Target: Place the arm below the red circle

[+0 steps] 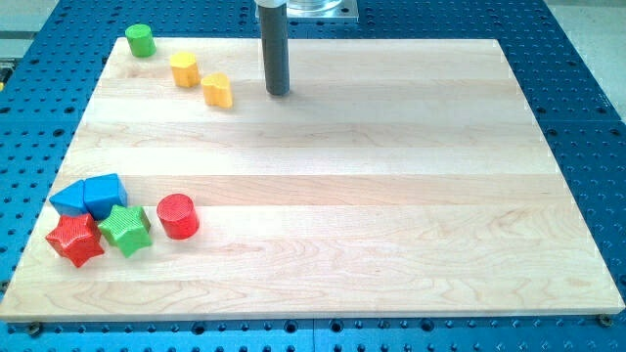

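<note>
The red circle block point(178, 216) sits near the view's lower left on the wooden board point(391, 196). My tip point(279, 93) rests on the board near the view's top, left of centre. It is far above and to the right of the red circle, touching no block. The nearest block to the tip is a yellow heart-like block point(217, 89) just to its left.
A green star point(125, 229), a red star point(75, 240) and two blue blocks point(105, 194) point(68, 199) cluster left of the red circle. A yellow block point(184, 69) and a green cylinder point(140, 40) lie at the top left. Blue perforated table surrounds the board.
</note>
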